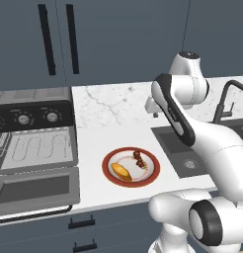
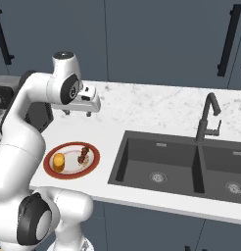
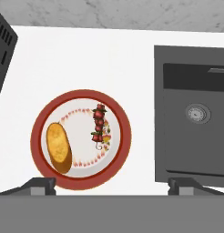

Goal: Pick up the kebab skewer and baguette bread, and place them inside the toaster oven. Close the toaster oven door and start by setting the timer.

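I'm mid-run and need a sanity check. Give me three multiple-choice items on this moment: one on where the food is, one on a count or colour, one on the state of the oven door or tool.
1. Where do the kebab skewer and baguette bread lie?
A. On the oven rack
B. On the red-rimmed plate
C. In the sink

2. How many round knobs show on the toaster oven panel in the left base view?
A. Three
B. One
C. Five

3. How is the toaster oven door?
A. Shut
B. Taken off
C. Dropped open

Answers:
1 B: both rest side by side on the plate, on the counter between oven and sink.
2 A: three silver knobs sit in a row on the black panel.
3 C: the door lies folded down, the wire rack bare behind it. The tool hangs open above the plate, holding nothing.
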